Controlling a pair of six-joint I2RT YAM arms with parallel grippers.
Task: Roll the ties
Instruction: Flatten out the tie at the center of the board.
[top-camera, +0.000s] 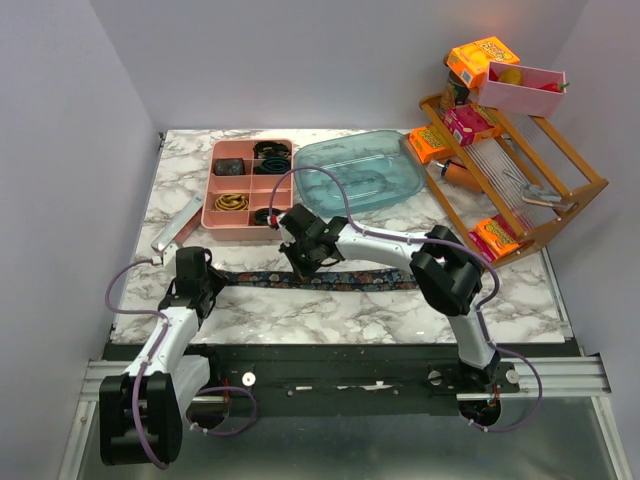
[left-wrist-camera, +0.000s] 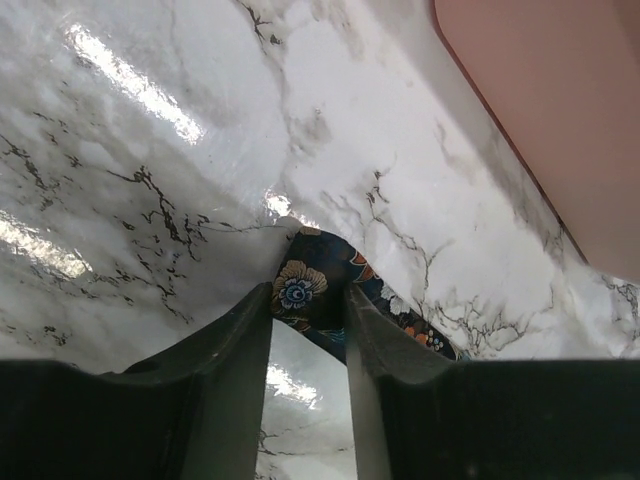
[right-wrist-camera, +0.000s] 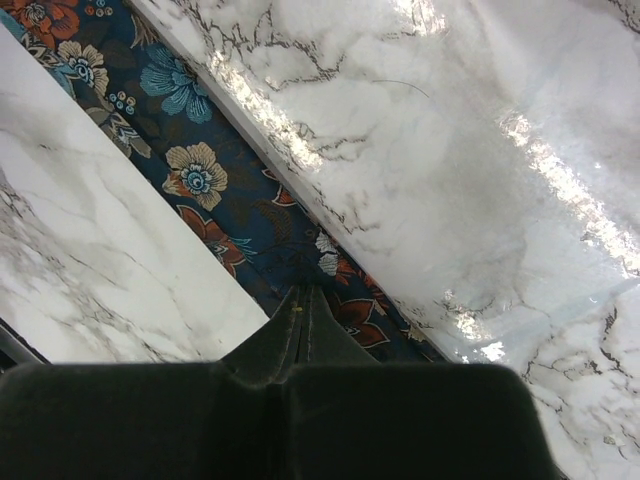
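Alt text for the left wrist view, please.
The left gripper stands open, a dark finger on each side of the pointed end of a floral tie lying on a marble table. The corner of a pink tray fills the upper right.

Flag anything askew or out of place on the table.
The wooden rack at the far right stands tilted, snack packs lying at odd angles on it and a pink bin perched crooked on top. The tie lies flat and straight across the table; nothing spilled or damaged shows.
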